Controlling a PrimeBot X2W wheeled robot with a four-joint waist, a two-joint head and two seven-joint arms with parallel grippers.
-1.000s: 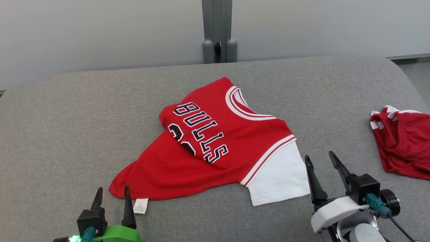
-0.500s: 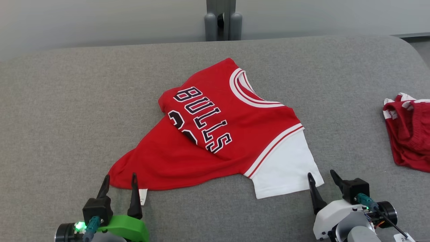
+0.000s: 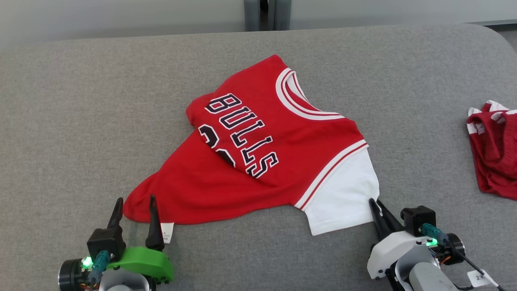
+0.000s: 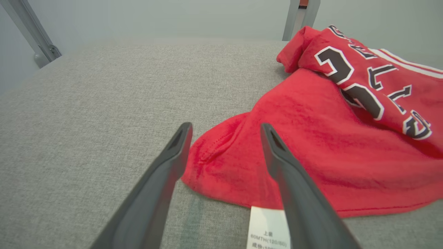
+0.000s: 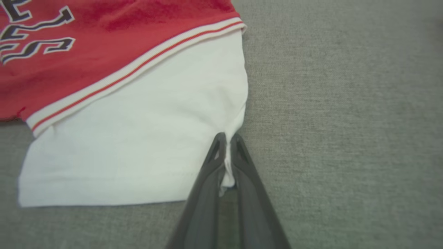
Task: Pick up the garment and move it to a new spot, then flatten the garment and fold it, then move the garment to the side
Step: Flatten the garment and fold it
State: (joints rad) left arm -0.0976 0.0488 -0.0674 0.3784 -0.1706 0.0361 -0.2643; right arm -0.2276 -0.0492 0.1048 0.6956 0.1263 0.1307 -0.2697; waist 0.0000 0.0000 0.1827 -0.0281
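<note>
A: Status?
B: Shirt (image 3: 258, 161) crumpled, middle of table (image 3: 60, 121). R gripper (image 3: 375, 202) pinched tight on white sleeve (image 3: 343, 198) corner. L gripper (image 3: 136, 199) spread wide, straddling red hem corner — nothing held.
A: Advice?
B: Close L gripper on hem before lifting — not on tag (image 3: 167, 233) alone. Raise both evenly.

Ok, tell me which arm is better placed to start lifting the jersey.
Right: the right hand is shut on the white sleeve; the left hand is open astride the red hem corner, gripping nothing.
</note>
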